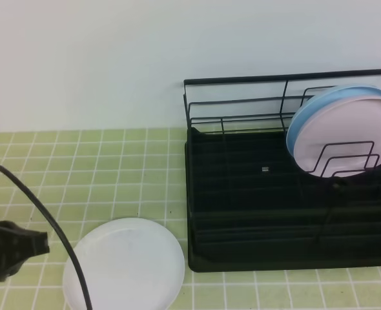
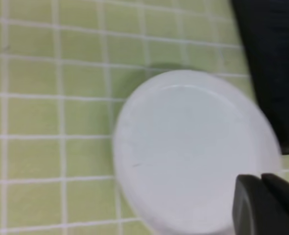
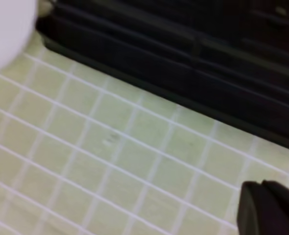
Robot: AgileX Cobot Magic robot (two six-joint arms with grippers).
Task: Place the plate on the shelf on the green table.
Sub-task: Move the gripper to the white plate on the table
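White plate point(image 1: 124, 265) flat on green tiled desk point(image 1: 100, 168), lower left, beside black shelf point(image 1: 255, 252); left hand point(image 2: 266, 205) nearby, gap unclear, holding nothing; right hand point(image 3: 269, 208) closed, empty

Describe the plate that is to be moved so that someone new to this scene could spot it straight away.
Start at the black wire shelf standing on the right of the green table. Just left of its front corner a plain white plate lies flat on the tiles. The pink plate and the light blue plate stand on edge inside the shelf; this one is white and outside it.
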